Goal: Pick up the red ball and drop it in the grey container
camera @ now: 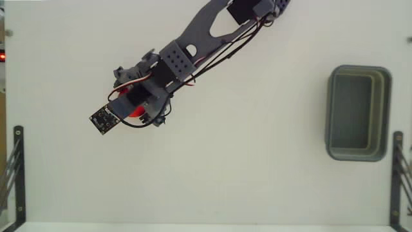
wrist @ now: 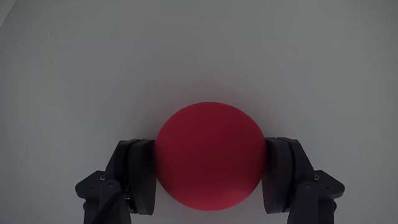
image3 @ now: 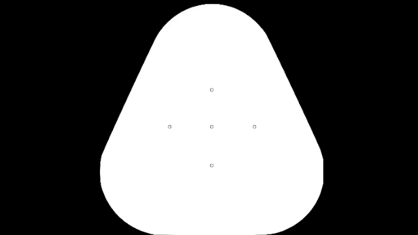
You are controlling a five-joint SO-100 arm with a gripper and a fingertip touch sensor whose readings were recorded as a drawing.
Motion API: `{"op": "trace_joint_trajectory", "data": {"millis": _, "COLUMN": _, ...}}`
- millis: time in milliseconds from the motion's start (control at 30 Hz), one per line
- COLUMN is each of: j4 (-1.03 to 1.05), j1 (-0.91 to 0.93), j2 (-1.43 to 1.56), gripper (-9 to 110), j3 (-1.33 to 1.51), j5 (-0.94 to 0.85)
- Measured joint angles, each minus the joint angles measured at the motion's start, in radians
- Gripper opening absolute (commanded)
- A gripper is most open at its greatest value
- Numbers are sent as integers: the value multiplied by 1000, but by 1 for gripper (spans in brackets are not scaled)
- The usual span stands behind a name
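Note:
The red ball (wrist: pixel 208 155) sits between my gripper's (wrist: pixel 210 148) two dark fingers in the wrist view, and both pads (wrist: pixel 142 174) press against its sides. In the fixed view only a sliver of the red ball (camera: pixel 135 113) shows under the gripper (camera: pixel 132 106), left of the table's centre. The arm reaches down to it from the top edge. The grey container (camera: pixel 359 154) stands far off at the right side, hollow and with nothing in it.
The white table spreads between the ball and the container. Black metal brackets stand at the lower left (camera: pixel 18 167) and lower right (camera: pixel 397 174) edges. A small circuit board (camera: pixel 103 119) juts out from the wrist.

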Motion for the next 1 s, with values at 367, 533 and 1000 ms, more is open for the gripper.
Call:
{"op": "trace_joint_trajectory", "data": {"millis": 367, "j4": 0, "j1": 0, "j2": 0, "gripper": 102, "j3": 0, "j5": 0}}
{"op": "trace_joint_trajectory", "data": {"millis": 533, "j4": 0, "j1": 0, "j2": 0, "gripper": 101, "j3": 0, "j5": 0}}
{"op": "trace_joint_trajectory", "data": {"millis": 1000, "j4": 0, "j1": 0, "j2": 0, "gripper": 98, "j3": 0, "j5": 0}}
